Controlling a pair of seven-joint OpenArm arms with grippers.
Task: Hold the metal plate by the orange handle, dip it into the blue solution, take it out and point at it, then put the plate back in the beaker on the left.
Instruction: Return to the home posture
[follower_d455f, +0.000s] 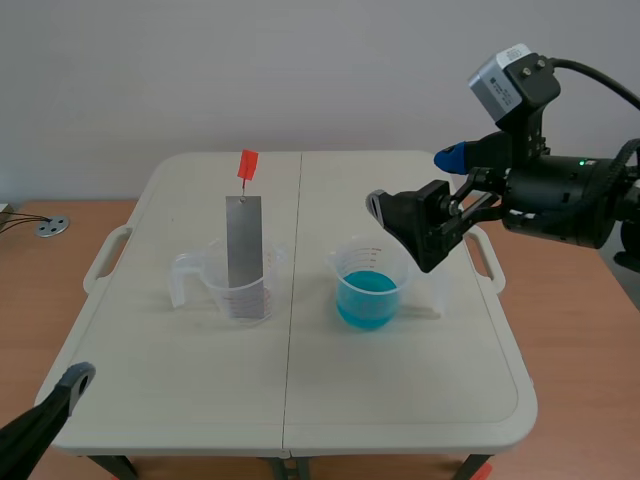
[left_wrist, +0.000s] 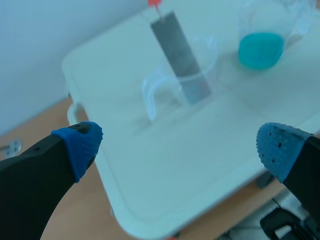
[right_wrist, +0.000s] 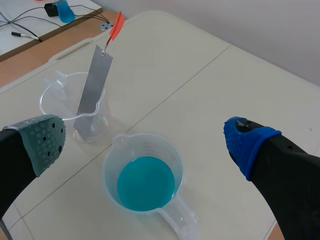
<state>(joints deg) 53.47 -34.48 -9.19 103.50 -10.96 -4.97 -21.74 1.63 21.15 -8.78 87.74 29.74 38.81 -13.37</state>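
Right gripper (follower_d455f: 414, 182) hovers raised above the second beaker (follower_d455f: 345, 266), fingers apart and empty; left gripper (left_wrist: 180, 146) sits low at the table's near corner, fingers likewise apart, holding nothing; metal plate (follower_d455f: 243, 255) leans with its lower end inside the left beaker (follower_d455f: 186, 277), which keeps the orange handle (follower_d455f: 247, 164) well above the rim and free for a grasp; blue solution (follower_d455f: 368, 286) stands near, to the right; both beakers rest on the white table (follower_d455f: 400, 400); judgement: the grasp is not yet made

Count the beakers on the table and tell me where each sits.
2. The left beaker holds the leaning metal plate; the right beaker holds blue solution. None appears hidden.
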